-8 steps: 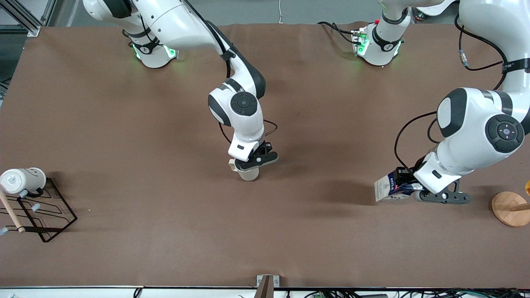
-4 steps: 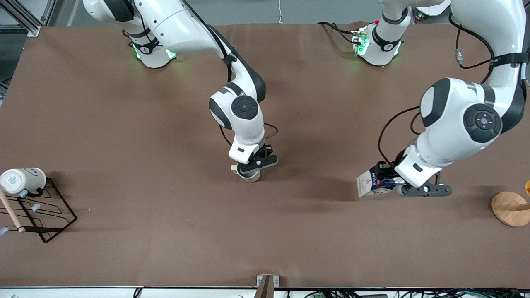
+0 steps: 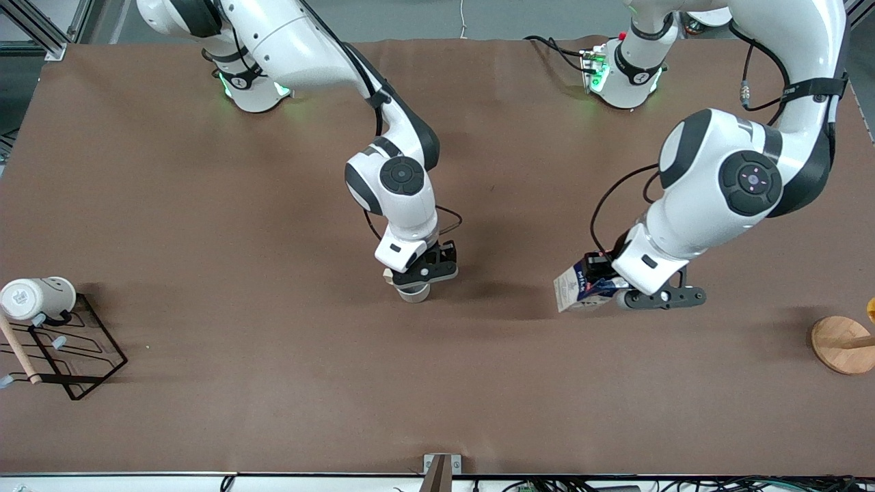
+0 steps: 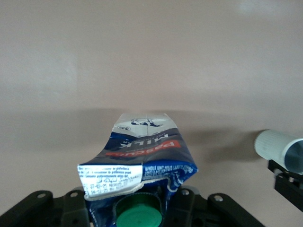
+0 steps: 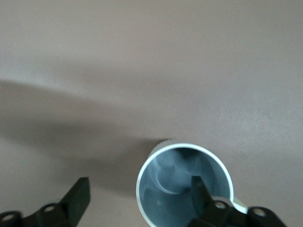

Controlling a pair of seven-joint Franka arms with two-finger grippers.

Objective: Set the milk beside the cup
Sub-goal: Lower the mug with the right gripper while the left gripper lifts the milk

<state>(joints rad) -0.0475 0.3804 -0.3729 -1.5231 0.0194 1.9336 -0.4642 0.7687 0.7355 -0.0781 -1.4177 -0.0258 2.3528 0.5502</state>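
Note:
The grey-beige cup (image 3: pixel 414 293) stands upright near the table's middle. My right gripper (image 3: pixel 418 275) is open right over it. In the right wrist view one finger (image 5: pixel 201 193) reaches inside the cup (image 5: pixel 180 189) and the other finger stays well clear outside it; the right gripper (image 5: pixel 139 195) holds nothing. My left gripper (image 3: pixel 618 295) is shut on the blue and white milk (image 3: pixel 576 290), tilted in the air over bare table toward the left arm's end from the cup. In the left wrist view the milk (image 4: pixel 147 149) shows its green cap (image 4: pixel 138 216), with the cup (image 4: pixel 278 145) off to one side.
A white mug with face markings (image 3: pixel 37 296) sits on a black wire rack (image 3: pixel 76 357) with a wooden stick (image 3: pixel 18 354) at the right arm's end. A round wooden base (image 3: pixel 844 344) stands at the left arm's end.
My left gripper has carried the milk toward the cup. The cup has come down from a tilt to stand upright under my right gripper.

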